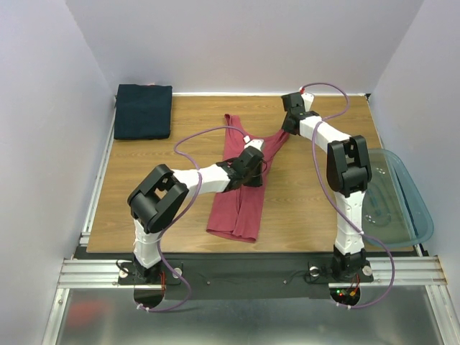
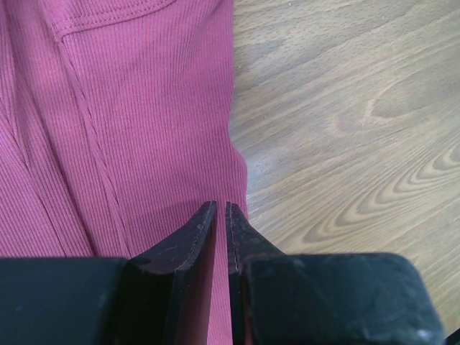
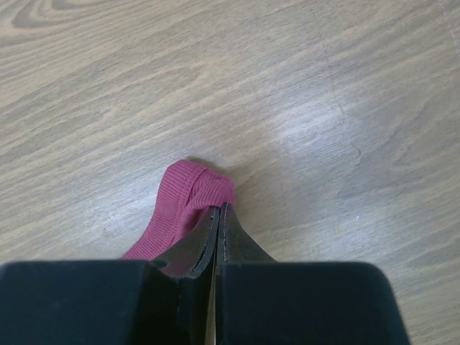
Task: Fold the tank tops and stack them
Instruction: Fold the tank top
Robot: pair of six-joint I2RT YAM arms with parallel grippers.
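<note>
The rose-red tank top [image 1: 241,194] lies near the middle of the wooden counter [image 1: 309,208]. Its long axis runs near to far, leaning slightly to the right as it goes away from the arm bases. The hem points back toward the bases and the 2 shoulder straps point toward the far wall. The body looks narrow, as if doubled lengthwise. 1 strap lies flat and reaches toward the far edge. The other is drawn out diagonally to the far right, where the right gripper [image 1: 289,129] has it. In the right wrist view, that gripper [image 3: 219,208] has its jaws pressed together on the strap. A small ribbed loop of the strap bulges out just past the tips, low over bare wood. The left gripper [image 1: 253,167] sits over the top's right side, about level with the chest. In the left wrist view, its jaws [image 2: 221,208] are closed to a thin slit on the cloth's side edge. Ribbed fabric [image 2: 129,144] spreads to the left and bare counter to the right. The dark navy tank top [image 1: 144,111] rests as a flat folded rectangle in the far left corner, well apart from the red one. A translucent blue-green plastic tub [image 1: 402,201] sits at the counter's right edge, just beside the right arm.
</note>
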